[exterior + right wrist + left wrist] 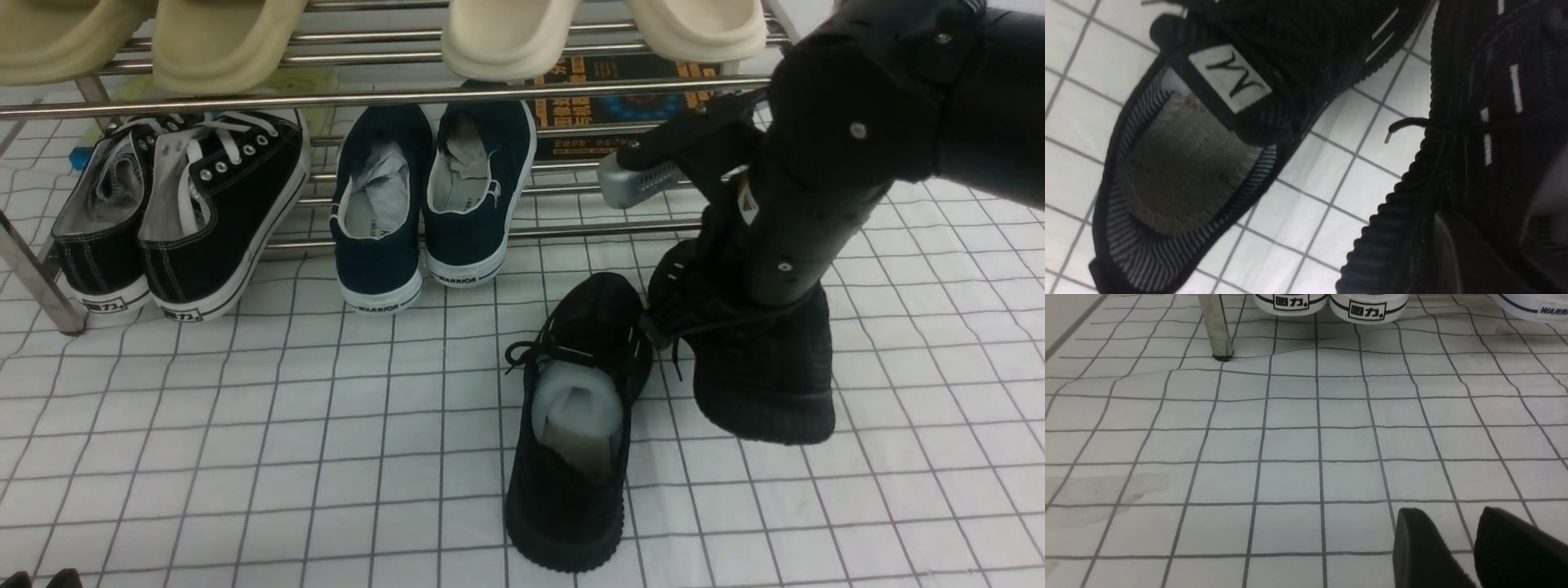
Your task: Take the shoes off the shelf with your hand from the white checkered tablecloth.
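Two black knit shoes are off the shelf, one on the white checkered tablecloth, the other held tilted above it. One shoe lies flat with its heel toward me and white stuffing inside; it also shows in the right wrist view. The other shoe is to its right, under my right arm. In the right wrist view my right gripper is shut on that shoe's side wall above its ribbed sole. My left gripper hangs low over bare cloth, its fingertips apart with nothing between them.
On the shelf's lower tier stand black canvas sneakers with white soles and navy slip-ons. Cream slippers sit on the upper tier. A chrome shelf leg stands at the left, also seen from the left wrist.
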Motion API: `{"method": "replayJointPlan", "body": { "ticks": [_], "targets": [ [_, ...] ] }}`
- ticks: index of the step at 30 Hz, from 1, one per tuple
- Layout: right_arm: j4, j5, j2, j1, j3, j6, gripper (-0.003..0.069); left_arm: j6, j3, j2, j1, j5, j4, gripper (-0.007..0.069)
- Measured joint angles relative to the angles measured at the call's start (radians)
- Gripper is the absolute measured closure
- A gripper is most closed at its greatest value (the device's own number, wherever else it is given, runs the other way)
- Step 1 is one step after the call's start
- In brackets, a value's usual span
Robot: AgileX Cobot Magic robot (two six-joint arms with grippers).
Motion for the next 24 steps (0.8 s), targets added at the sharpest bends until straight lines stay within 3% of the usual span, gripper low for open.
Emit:
{"method": "replayJointPlan", "body": {
  "ticks": [10, 14, 18, 22, 24],
  "targets": [
    [0.001, -0.040, 0.031, 0.000, 0.062, 0.051, 0.0613, 0.000, 0.000, 0.000, 0.000, 0.000, 0.001, 0.0385],
    [0.045, -0.047, 0.064, 0.000, 0.062, 0.051, 0.0526, 0.000, 0.000, 0.000, 0.000, 0.000, 0.001, 0.0385],
    [0.070, -0.051, 0.080, 0.000, 0.062, 0.051, 0.0384, 0.000, 0.000, 0.000, 0.000, 0.000, 0.001, 0.0385],
    [0.071, -0.005, 0.050, 0.000, 0.034, 0.019, 0.0349, 0.000, 0.000, 0.000, 0.000, 0.000, 0.001, 0.0385],
    [0.071, 0.057, 0.006, 0.000, 0.008, -0.018, 0.0377, 0.000, 0.000, 0.000, 0.000, 0.000, 0.001, 0.0385]
  ]
}}
